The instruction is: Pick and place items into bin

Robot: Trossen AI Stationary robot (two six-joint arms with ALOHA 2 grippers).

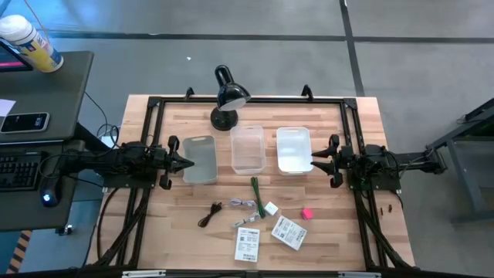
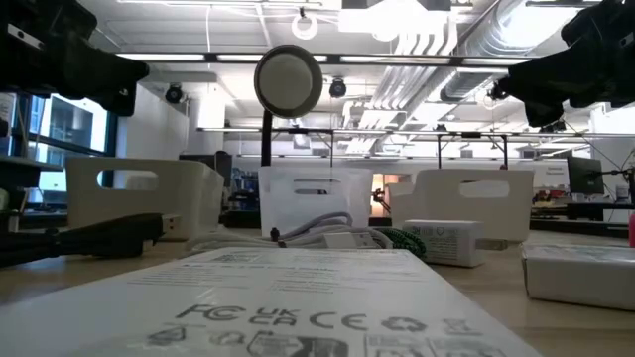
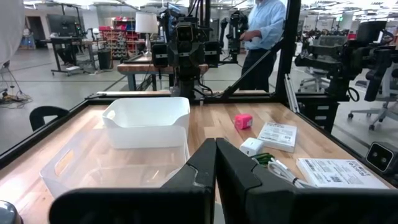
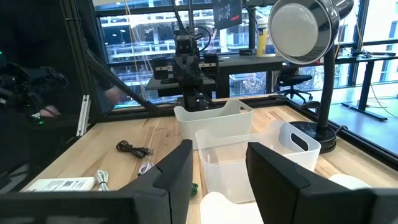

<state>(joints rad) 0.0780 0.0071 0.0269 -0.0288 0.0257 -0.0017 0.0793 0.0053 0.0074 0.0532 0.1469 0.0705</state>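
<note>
My left gripper [image 1: 187,162] [image 3: 216,165] hangs shut over the table's left side, beside the grey bin [image 1: 199,159]. My right gripper [image 1: 312,164] [image 4: 219,168] hangs open at the right edge of the white bin [image 1: 293,149]. A clear bin [image 1: 248,148] stands between the two. On the near half of the table lie the black cord [image 1: 210,214], grey cord [image 1: 244,204], green cord [image 1: 257,194], white block [image 1: 271,208], pink cube [image 1: 306,213] and two printed packets [image 1: 247,244] [image 1: 289,232]. Neither gripper touches any of them.
The black desk lamp [image 1: 228,96] stands behind the bins at the far edge, its head over the clear bin's far end. A black frame [image 1: 154,104] runs round the tabletop. A person [image 3: 264,31] stands beyond the table's right side. A desk with keyboard [image 1: 19,166] sits left.
</note>
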